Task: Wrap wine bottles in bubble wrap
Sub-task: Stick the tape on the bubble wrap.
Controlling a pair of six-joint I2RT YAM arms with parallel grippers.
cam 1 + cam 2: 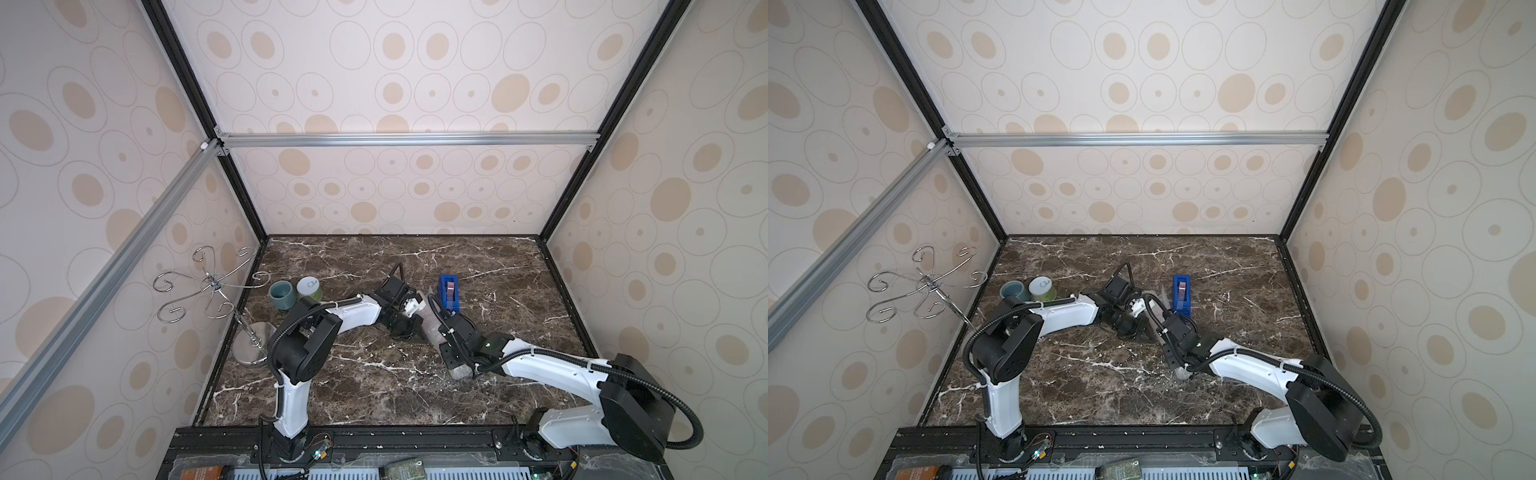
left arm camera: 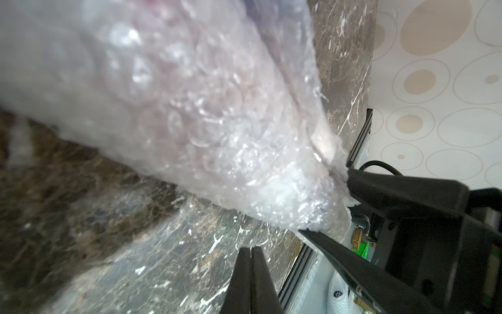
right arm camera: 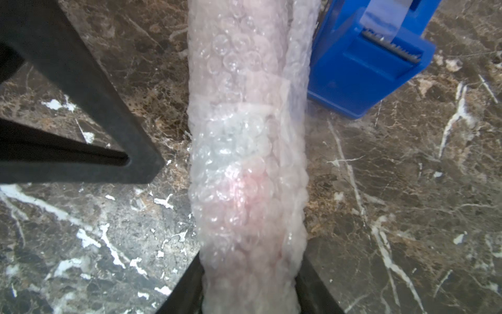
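Marble tabletop (image 3: 407, 190) bears rolled bubble wrap (image 3: 244, 130) — pink bottle (image 3: 244, 187) faint inside.

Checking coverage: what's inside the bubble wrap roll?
A pink-red tint shows through the bubble wrap mid-roll, so the bottle lies inside. Its glass, neck and cap are all covered; which end the neck points to cannot be told.

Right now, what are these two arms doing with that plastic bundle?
A bottle of pink liquid lies on the marble table, rolled up in bubble wrap. The right claw grips one end of the roll. The left claw is shut beside it, apparently empty. A blue tape dispenser stands close by.
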